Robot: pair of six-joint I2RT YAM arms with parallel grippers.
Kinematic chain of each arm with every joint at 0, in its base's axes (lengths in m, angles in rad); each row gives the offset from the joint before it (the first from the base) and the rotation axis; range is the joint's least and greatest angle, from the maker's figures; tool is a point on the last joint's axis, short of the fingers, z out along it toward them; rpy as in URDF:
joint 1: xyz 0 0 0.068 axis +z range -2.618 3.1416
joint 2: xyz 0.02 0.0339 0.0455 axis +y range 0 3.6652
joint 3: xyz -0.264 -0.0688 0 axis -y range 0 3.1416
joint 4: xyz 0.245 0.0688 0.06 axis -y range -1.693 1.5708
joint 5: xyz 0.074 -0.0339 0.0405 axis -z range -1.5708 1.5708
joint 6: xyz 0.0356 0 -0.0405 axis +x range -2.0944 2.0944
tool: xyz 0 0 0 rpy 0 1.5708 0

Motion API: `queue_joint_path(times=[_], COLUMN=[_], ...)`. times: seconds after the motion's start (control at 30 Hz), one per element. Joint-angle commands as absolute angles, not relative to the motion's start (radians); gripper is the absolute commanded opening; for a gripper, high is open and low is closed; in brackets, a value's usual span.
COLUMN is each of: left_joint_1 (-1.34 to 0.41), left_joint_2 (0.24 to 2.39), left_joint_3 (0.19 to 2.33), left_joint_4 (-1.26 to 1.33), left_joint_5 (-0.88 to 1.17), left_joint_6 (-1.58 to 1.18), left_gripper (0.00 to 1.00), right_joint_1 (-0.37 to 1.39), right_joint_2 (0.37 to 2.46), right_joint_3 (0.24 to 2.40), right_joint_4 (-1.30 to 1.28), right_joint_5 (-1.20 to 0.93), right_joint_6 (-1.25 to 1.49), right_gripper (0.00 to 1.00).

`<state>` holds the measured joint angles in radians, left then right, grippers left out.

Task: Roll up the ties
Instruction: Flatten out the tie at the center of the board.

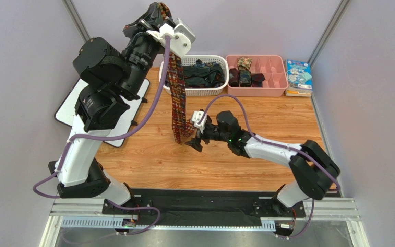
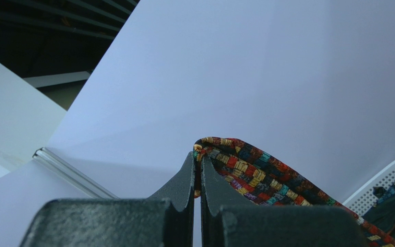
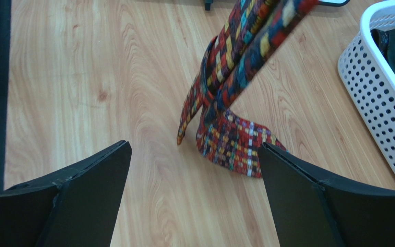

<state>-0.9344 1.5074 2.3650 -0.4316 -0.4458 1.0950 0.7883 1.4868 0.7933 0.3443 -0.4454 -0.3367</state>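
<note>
My left gripper point(image 1: 164, 11) is raised high at the back and is shut on the fold of the red-orange-yellow-green patterned tie point(image 1: 177, 92). In the left wrist view the tie point(image 2: 266, 172) is pinched at my fingertips point(image 2: 198, 154). Both halves hang down and the ends rest on the wooden table point(image 3: 230, 144). My right gripper point(image 1: 193, 138) is open and empty, low over the table just beside the tie's lower ends; in its wrist view its wide-open jaws point(image 3: 194, 154) face them. Dark green ties point(image 1: 204, 74) lie in a white basket point(image 1: 199, 90). Rolled ties point(image 1: 244, 69) sit in a pink tray point(image 1: 271, 92).
A white board point(image 1: 132, 116) with a dark edge lies at the table's left edge under my left arm. A blue booklet point(image 1: 298, 74) lies at the back right. The white basket's wall point(image 3: 385, 113) is close on the right in the right wrist view.
</note>
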Motion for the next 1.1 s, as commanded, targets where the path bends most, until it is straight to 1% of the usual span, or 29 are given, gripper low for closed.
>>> queue_joint_path(times=[0.0, 0.1, 0.17, 0.2, 0.23, 0.3, 0.33, 0.43, 0.47, 0.53, 0.57, 0.63, 0.67, 0.7, 0.73, 0.77, 0.8, 0.83, 0.87, 0.9, 0.97, 1.0, 1.07], left_joint_1=[-0.940, -0.939, -0.939, -0.936, -0.933, -0.919, -0.911, -0.868, -0.856, -0.819, -0.809, -0.779, -0.769, -0.755, -0.749, -0.741, -0.709, -0.690, -0.671, -0.638, -0.627, -0.615, -0.604], left_joint_2=[1.480, 1.471, 1.460, 1.454, 1.441, 1.419, 1.393, 1.307, 1.280, 1.193, 1.162, 1.048, 1.010, 0.973, 0.898, 0.867, 0.839, 0.783, 0.755, 0.727, 0.652, 0.605, 0.572], left_joint_3=[2.375, 2.375, 2.367, 2.361, 2.352, 2.307, 2.287, 2.159, 2.075, 1.984, 1.868, 1.739, 1.636, 1.585, 1.530, 1.447, 1.413, 1.378, 1.311, 1.277, 1.185, 1.151, 1.062], left_joint_4=[-0.310, -0.302, -0.298, -0.296, -0.293, -0.284, -0.291, -0.314, -0.327, -0.397, -0.417, -0.431, -0.467, -0.507, -0.567, -0.612, -0.670, -0.766, -0.817, -0.869, -0.978, -1.001, -1.031], left_joint_5=[-0.525, -0.549, -0.569, -0.575, -0.578, -0.591, -0.595, -0.615, -0.617, -0.618, -0.617, -0.620, -0.609, -0.597, -0.589, -0.563, -0.536, -0.510, -0.436, -0.383, -0.266, -0.243, -0.241], left_joint_6=[1.137, 1.132, 1.137, 1.141, 1.141, 1.140, 1.128, 1.074, 1.045, 0.984, 0.939, 0.902, 0.834, 0.789, 0.751, 0.706, 0.581, 0.528, 0.462, 0.387, 0.333, 0.324, 0.314], left_gripper=[0.00, 0.00, 0.00, 0.00, 0.00, 0.00, 0.00, 0.00, 0.00, 0.00, 0.00, 0.00, 0.00, 0.00, 0.00, 0.00, 0.00, 0.00, 0.00, 0.00, 0.00, 0.00, 0.00], right_joint_1=[0.798, 0.799, 0.799, 0.799, 0.799, 0.784, 0.772, 0.678, 0.608, 0.533, 0.473, 0.411, 0.353, 0.329, 0.309, 0.278, 0.266, 0.256, 0.255, 0.255, 0.259, 0.268, 0.293], right_joint_2=[1.600, 1.689, 1.735, 1.741, 1.743, 1.711, 1.689, 1.567, 1.524, 1.407, 1.373, 1.293, 1.273, 1.255, 1.226, 1.206, 1.184, 1.114, 1.070, 1.024, 0.903, 0.879, 0.905], right_joint_3=[0.914, 0.965, 0.982, 0.992, 0.996, 1.000, 1.002, 1.044, 1.060, 1.101, 1.164, 1.230, 1.302, 1.331, 1.356, 1.365, 1.361, 1.332, 1.298, 1.207, 1.108, 1.016, 0.928], right_joint_4=[0.529, 0.546, 0.557, 0.555, 0.546, 0.483, 0.447, 0.196, 0.007, -0.227, -0.493, -0.779, -1.057, -1.198, -1.329, -1.543, -1.636, -1.670, -1.672, -1.672, -1.671, -1.671, -1.651], right_joint_5=[-0.390, -0.377, -0.361, -0.359, -0.357, -0.348, -0.347, -0.397, -0.457, -0.515, -0.532, -0.555, -0.569, -0.565, -0.549, -0.507, -0.480, -0.451, -0.369, -0.341, -0.302, -0.298, -0.284], right_joint_6=[-0.299, -0.288, -0.282, -0.284, -0.308, -0.327, -0.328, -0.333, -0.371, -0.472, -0.615, -0.797, -0.866, -1.025, -1.085, -1.145, -1.226, -1.180, -1.169, -1.178, -1.282, -1.307, -1.299], right_gripper=[0.99, 0.95, 0.76, 0.64, 0.40, 0.10, 0.00, 0.00, 0.00, 0.00, 0.00, 0.00, 0.00, 0.00, 0.00, 0.00, 0.00, 0.00, 0.00, 0.00, 0.00, 0.00, 0.00])
